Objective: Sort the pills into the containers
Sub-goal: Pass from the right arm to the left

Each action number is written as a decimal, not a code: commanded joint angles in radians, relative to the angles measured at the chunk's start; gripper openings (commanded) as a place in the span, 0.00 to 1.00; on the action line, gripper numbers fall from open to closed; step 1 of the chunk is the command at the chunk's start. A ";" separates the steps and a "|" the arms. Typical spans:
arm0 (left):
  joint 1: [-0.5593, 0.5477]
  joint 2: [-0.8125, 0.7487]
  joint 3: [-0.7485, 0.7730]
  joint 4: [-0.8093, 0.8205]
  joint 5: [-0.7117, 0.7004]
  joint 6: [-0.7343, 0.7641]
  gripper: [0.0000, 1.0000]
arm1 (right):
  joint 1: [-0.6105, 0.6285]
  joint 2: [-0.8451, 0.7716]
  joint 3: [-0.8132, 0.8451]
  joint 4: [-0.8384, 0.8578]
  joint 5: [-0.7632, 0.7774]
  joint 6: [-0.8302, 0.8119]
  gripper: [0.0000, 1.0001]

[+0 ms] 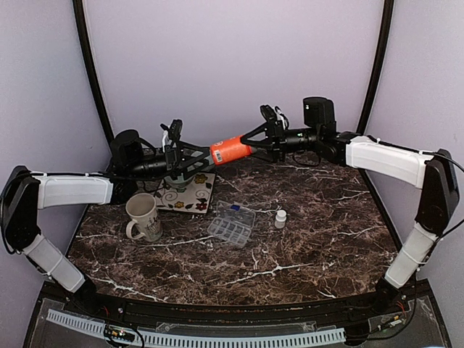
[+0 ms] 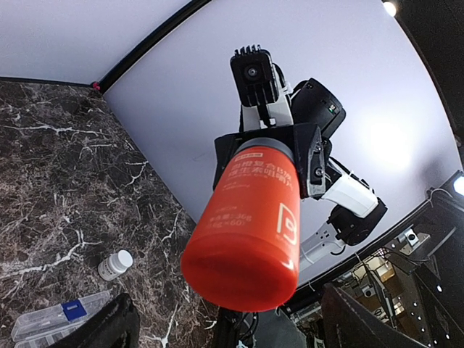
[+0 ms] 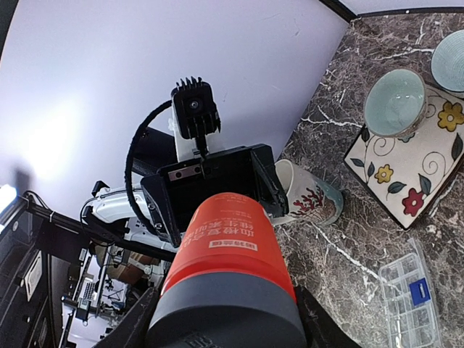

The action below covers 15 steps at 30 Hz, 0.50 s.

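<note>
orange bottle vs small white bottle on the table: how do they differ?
Colour: orange bottle is orange with a dark end; white bottle is all white. Size: orange bottle is far bigger. Pose: orange bottle is level in the air, clamped by the right gripper; white bottle stands upright on the table. Both are round bottles.

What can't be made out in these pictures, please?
- Pills: none seen in any view; the orange bottle is opaque.
- Organiser cells' contents: too small from the top; partly cut off by edges in both wrist views.
- White vial label: too small in the top and left wrist views.
</note>
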 commanded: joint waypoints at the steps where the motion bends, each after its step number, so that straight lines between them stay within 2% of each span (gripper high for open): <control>1: 0.009 0.008 0.024 0.088 0.046 -0.035 0.90 | 0.015 0.014 -0.006 0.108 -0.032 0.028 0.19; 15: 0.009 0.028 0.039 0.120 0.055 -0.053 0.90 | 0.055 0.050 -0.003 0.182 -0.036 0.080 0.18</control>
